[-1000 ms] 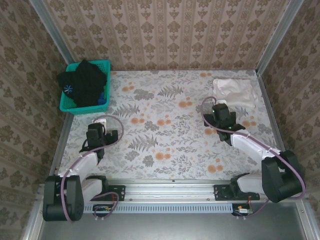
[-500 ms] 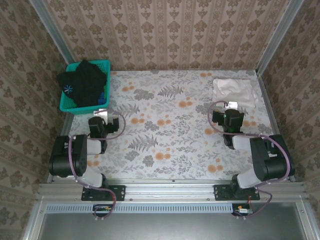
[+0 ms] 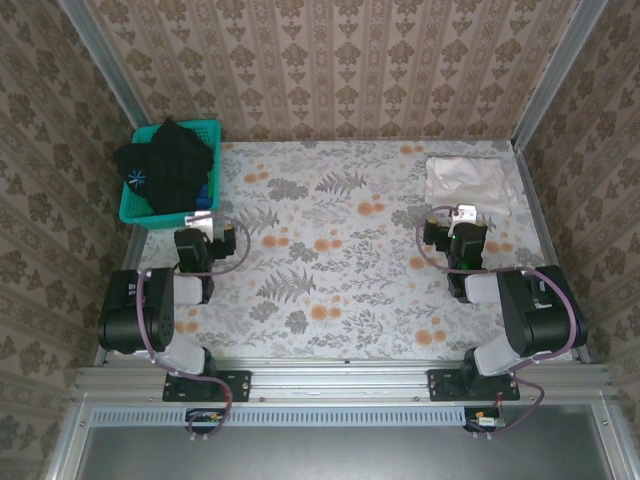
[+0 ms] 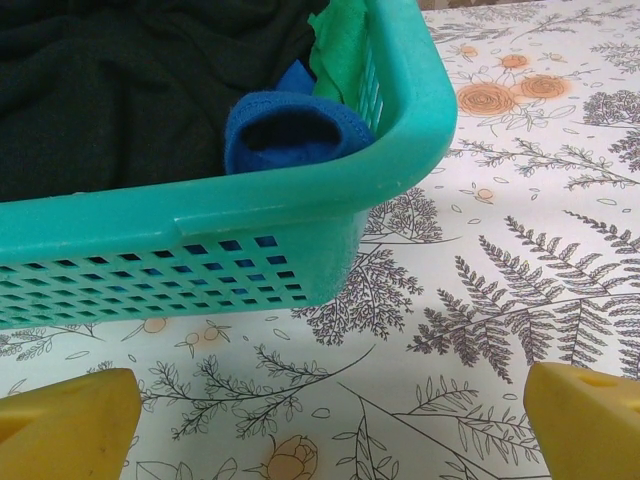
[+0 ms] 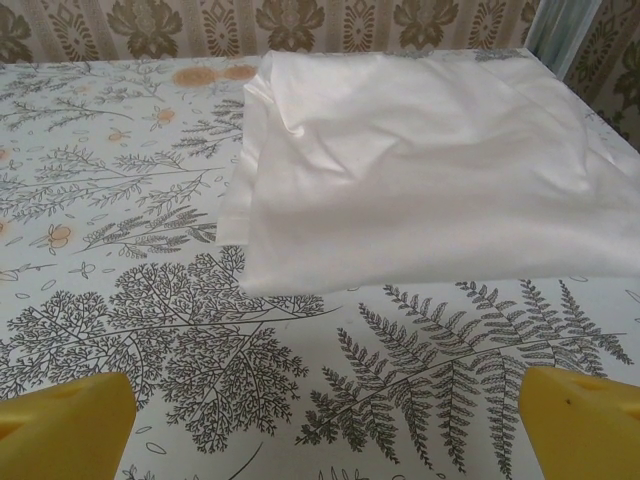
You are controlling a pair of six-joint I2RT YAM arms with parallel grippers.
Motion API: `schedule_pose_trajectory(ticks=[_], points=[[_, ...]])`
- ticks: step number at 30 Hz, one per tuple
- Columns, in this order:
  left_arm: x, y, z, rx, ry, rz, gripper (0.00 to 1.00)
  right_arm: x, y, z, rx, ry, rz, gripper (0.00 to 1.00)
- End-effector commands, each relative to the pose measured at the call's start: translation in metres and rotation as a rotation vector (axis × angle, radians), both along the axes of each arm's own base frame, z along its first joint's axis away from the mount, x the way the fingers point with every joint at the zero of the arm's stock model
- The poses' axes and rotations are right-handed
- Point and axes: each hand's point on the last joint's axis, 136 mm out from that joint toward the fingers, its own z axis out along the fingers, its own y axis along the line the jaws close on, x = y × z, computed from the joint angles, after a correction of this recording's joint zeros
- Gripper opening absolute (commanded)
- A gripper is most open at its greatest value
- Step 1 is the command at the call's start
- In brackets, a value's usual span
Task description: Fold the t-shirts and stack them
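A folded white t-shirt [image 3: 468, 182] lies pale side up at the back right of the table, a little beyond my right gripper [image 3: 465, 217]. In the right wrist view that t-shirt [image 5: 420, 170] is flat, and the right gripper [image 5: 325, 420] is open with only tablecloth between its yellow fingertips [image 5: 60, 425]. A black t-shirt [image 3: 165, 165] is heaped in the teal basket [image 3: 135, 212] at the back left. My left gripper [image 3: 200, 220] stands just in front of the basket, open and holding nothing [image 4: 330, 420]. A blue cloth [image 4: 290, 130] lies beside the black t-shirt [image 4: 130, 90].
The floral tablecloth [image 3: 330, 240] covers the table between the basket and the white shirt. Wallpapered walls close the back and both sides. A metal rail [image 3: 340, 380] runs along the near edge, where both arm bases sit.
Both arms have swung their elbows forward from the near edge. The left gripper now sits closer to the basket, the right one nearer the white shirt. Both stay open.
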Motion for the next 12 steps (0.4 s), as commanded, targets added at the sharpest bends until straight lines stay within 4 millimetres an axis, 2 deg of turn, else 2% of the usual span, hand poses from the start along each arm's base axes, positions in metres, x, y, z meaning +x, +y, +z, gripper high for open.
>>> schedule_pose_trajectory(ticks=[1, 12], points=[[0.0060, 0.0010, 0.0121, -0.002, -0.041, 0.010, 1.00, 0.0051, 0.0049, 0.0071, 0.013, -0.038, 0.021, 1.00], [0.0060, 0.0007, 0.0119, -0.001, -0.040, 0.010, 1.00, 0.0050, 0.0073, 0.0074, 0.014, -0.039, 0.035, 1.00]])
